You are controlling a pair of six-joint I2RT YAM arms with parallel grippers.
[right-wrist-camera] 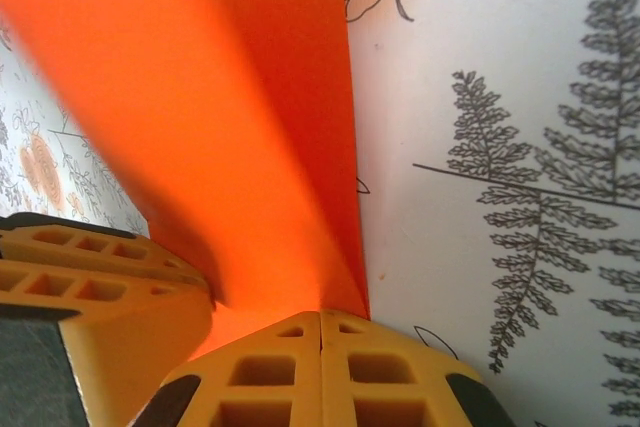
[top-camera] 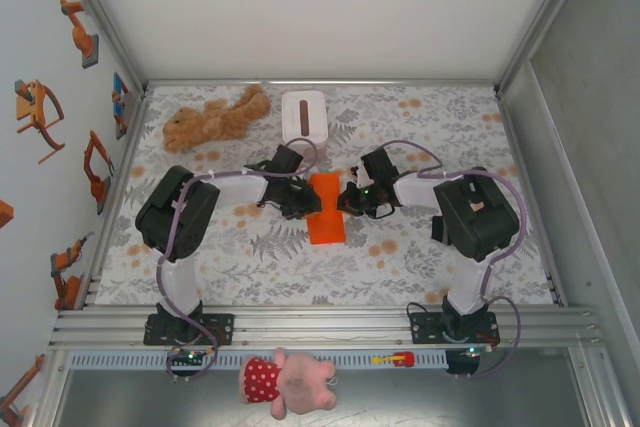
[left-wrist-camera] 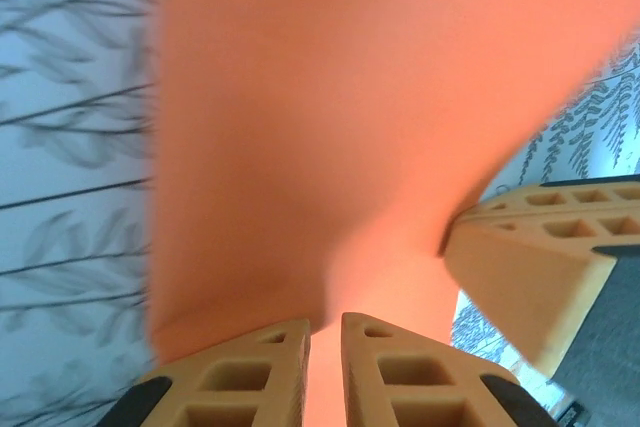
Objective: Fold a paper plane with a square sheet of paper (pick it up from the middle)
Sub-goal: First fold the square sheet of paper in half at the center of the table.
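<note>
From above, we see a table (top-camera: 250, 267) covered in a pale cloth printed with ferns and orange flowers. At the far left of it lies a brown teddy bear (top-camera: 215, 115), and just to its right stands a white tissue box (top-camera: 304, 115). Nearer us, at the front rail, lies a pink soft toy in a spotted red dress (top-camera: 285, 382).

Our left gripper (top-camera: 300, 202) reaches in toward the table's middle. In its wrist view its two yellow fingertips (left-wrist-camera: 250, 377) stand close together with a thin strip of orange between them, so we judge them slightly open, not clamped on the paper's left edge.

Between the two grippers sits the orange sheet of paper (top-camera: 326, 209), already folded into a narrower upright strip, in front of the tissue box. Seen close, it curves and sags away from the fingers (left-wrist-camera: 330, 127), with one sharp crease running along it (right-wrist-camera: 300, 127).

Our right gripper (top-camera: 352, 199) meets the paper from the other side. Its jaws are pressed fully together, with the folded edge pinched at their tips (right-wrist-camera: 320, 332).

We judge the paper very light, limp and easy to crumple or tear, and smooth enough to slip. It is best held right at an edge or along a crease, where the doubled layers are stiffer, with gentle pressure and both sides supported so the middle does not buckle.
</note>
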